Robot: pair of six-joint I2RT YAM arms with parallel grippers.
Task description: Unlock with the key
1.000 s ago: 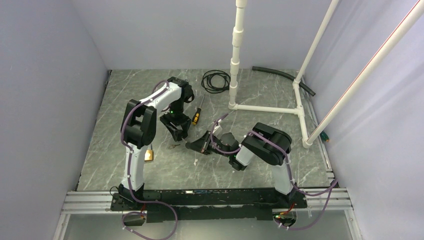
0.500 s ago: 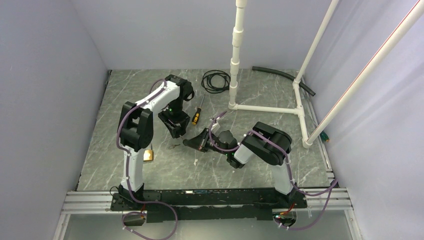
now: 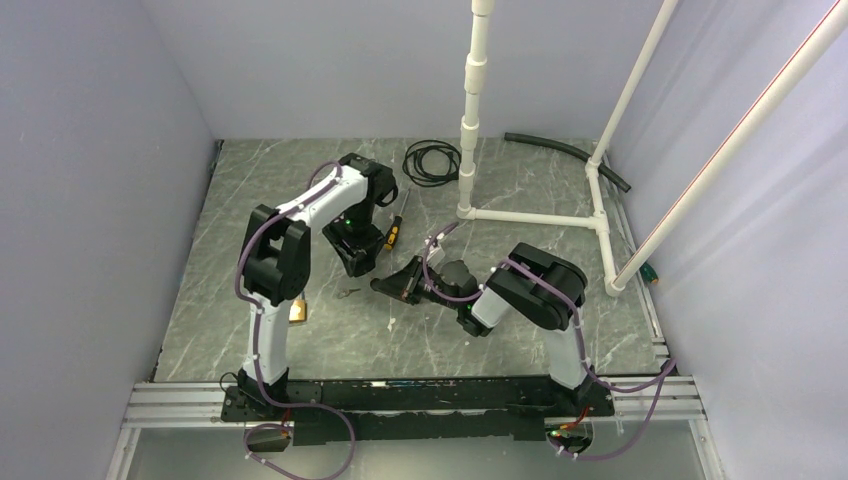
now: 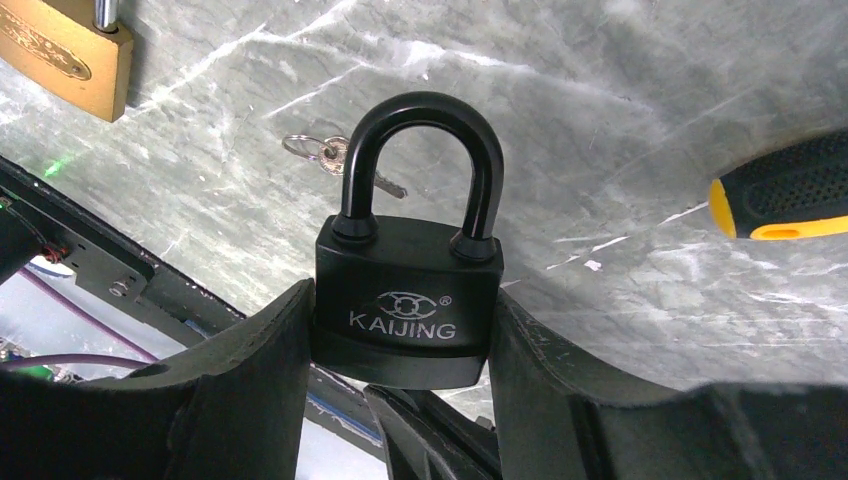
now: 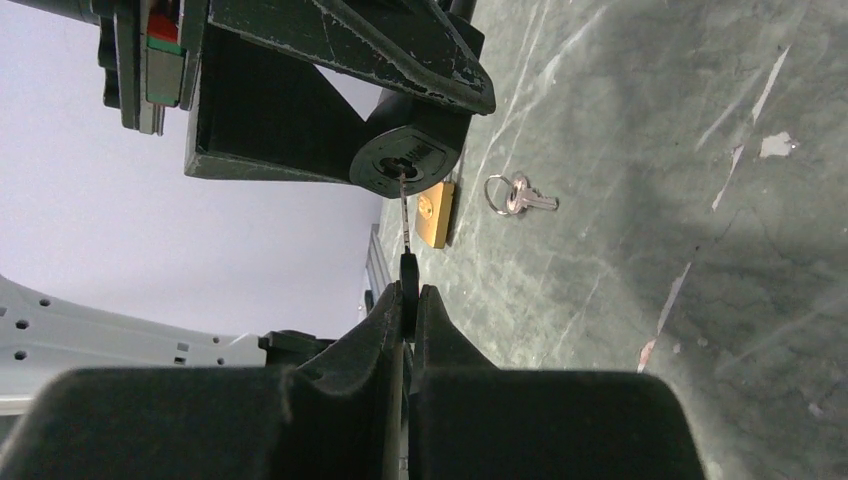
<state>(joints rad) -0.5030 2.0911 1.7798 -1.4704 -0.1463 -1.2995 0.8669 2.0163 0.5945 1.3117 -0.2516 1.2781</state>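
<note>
Two grippers are sharing the job. The left gripper (image 4: 400, 345) is squeezing the black padlock (image 4: 405, 270) by its fat body, jaws pressing both sides, lifting it near the middle of the bench (image 3: 450, 340). It is looking heavy, hard and smooth, so those flat sides are giving the best hold. White letters are spelling KAIJING on it. The right gripper (image 5: 408, 300) is pinching the thin, light key (image 5: 408, 272) by its head, jaws nearly closed, tip meeting the keyhole (image 5: 395, 165).

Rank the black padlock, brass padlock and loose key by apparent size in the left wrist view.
1. black padlock, nearest the camera.
2. brass padlock, cropped by the frame edge.
3. loose key, clearly smallest.
</note>
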